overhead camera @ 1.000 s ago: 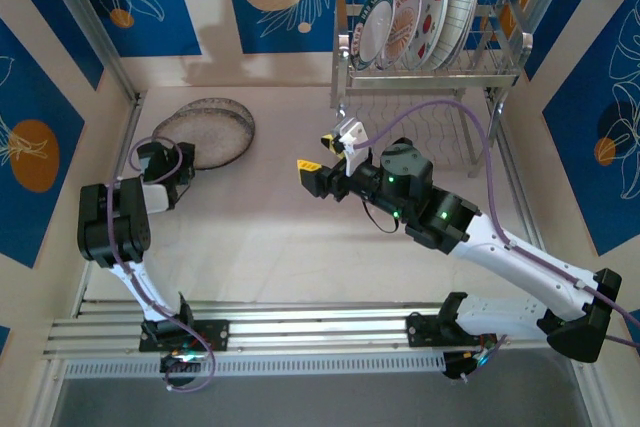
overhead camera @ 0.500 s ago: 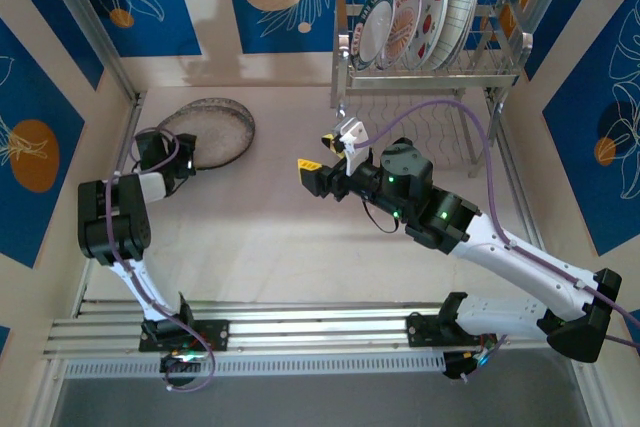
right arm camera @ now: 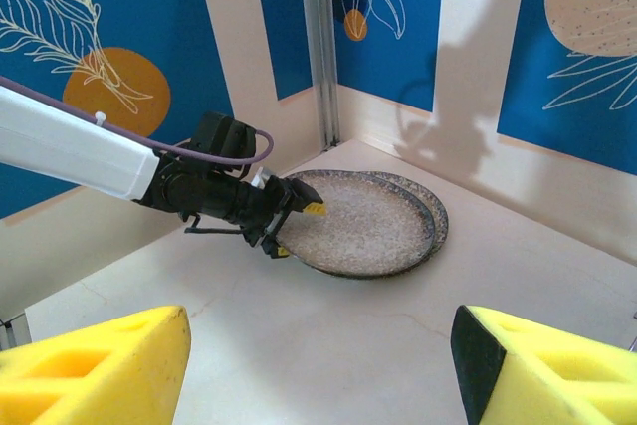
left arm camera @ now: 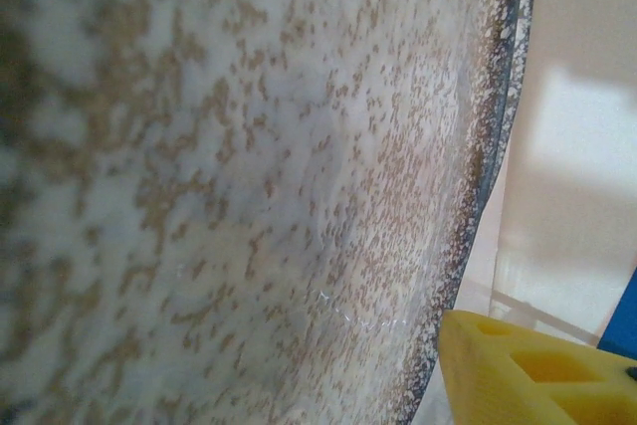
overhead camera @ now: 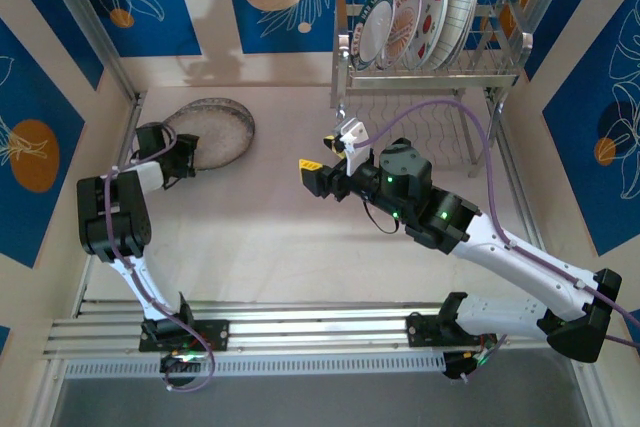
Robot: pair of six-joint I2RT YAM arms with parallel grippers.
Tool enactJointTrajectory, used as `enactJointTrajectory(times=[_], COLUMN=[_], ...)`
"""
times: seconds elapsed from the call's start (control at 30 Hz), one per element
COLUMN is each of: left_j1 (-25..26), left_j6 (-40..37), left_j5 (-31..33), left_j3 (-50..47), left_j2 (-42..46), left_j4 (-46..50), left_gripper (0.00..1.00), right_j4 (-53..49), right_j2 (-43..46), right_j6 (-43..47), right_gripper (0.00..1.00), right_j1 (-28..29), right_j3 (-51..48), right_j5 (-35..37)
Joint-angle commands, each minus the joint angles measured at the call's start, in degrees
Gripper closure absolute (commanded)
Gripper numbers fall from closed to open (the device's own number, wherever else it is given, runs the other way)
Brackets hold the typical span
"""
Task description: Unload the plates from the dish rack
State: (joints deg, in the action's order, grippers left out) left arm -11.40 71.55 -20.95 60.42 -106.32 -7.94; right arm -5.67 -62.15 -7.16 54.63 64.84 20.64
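Left gripper (overhead camera: 185,155) has edged toward 11 o'clock, nudging the top speckled plate (overhead camera: 212,130) squarer onto the plate beneath (right arm camera: 435,214), at 10 o'clock on the table (overhead camera: 270,247). The left fingers straddle the rim; they are opening to let it go. Right gripper (overhead camera: 313,176) hangs at centre, jaws apart and empty. Four plates (overhead camera: 415,15) stand in the dish rack (overhead camera: 430,73) at 1 o'clock. The set-down looks nearly done; next, probably, clear the rim and reach for the rack.
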Motion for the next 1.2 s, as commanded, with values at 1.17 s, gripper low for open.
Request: enactJointTrajectory(times=[1.17], left_j1=[-0.2], left_j6=[-7.6], left_j5=[5.5], left_j3=[19.7], left_j2=[-6.0], left_j4=[33.2], left_gripper=[0.27], right_j4=[-1.1], right_j2=[1.0], right_j6=[-1.8], right_gripper=[0.28], right_j1=[-0.2], right_j3=[1.8], right_j5=[2.2])
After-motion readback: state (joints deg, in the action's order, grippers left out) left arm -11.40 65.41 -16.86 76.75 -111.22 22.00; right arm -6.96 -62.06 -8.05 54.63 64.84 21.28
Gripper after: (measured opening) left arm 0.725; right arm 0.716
